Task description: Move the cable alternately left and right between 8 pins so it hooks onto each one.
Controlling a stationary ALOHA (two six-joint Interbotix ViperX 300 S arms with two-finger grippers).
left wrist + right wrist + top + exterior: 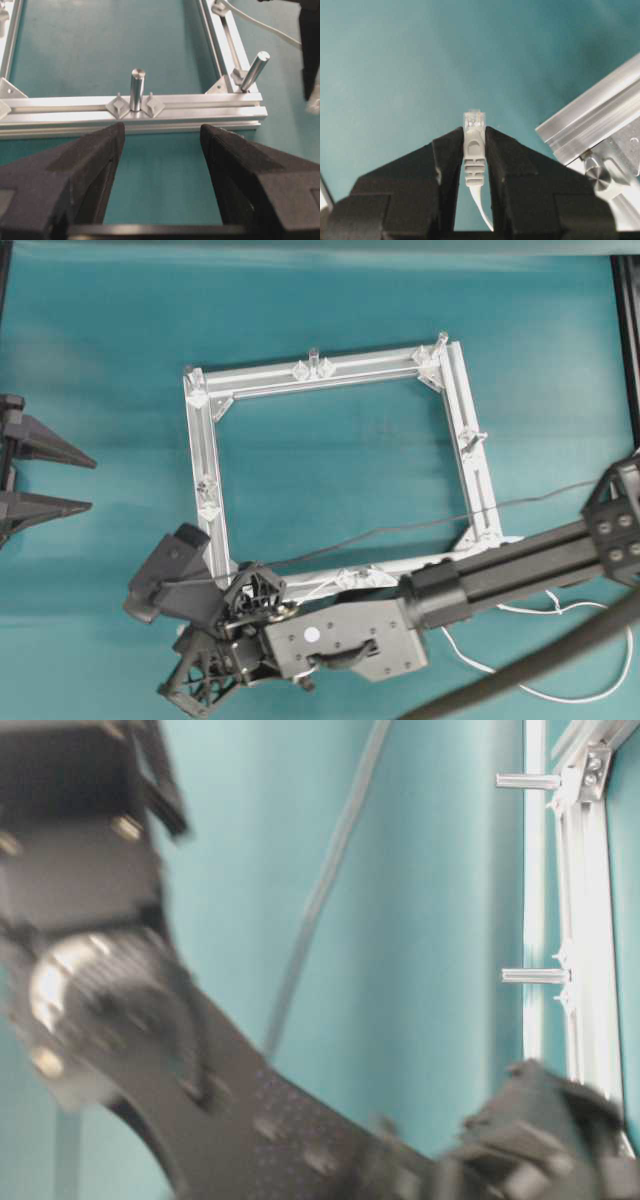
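Observation:
The white cable's plug [474, 135] stands pinched between the fingertips of my right gripper [474, 131], which is shut on it just outside the near-left corner of the aluminium frame [335, 375]. In the overhead view that gripper [147, 598] points left, and the rest of the cable [470, 660] trails in loops at the lower right. Short upright pins [313, 358] stand on the frame's brackets. My left gripper [162, 135] is open and empty just short of the frame's bar, facing a pin [137, 90]. At the overhead view's left edge it [92, 484] is apart from the frame.
A thick dark hose [560, 650] crosses the lower right corner. A thin dark arm wire [440, 520] runs over the frame's inside. My right arm [500, 575] lies across the frame's near bar. The table-level view shows two pins [525, 782] side-on behind the blurred arm.

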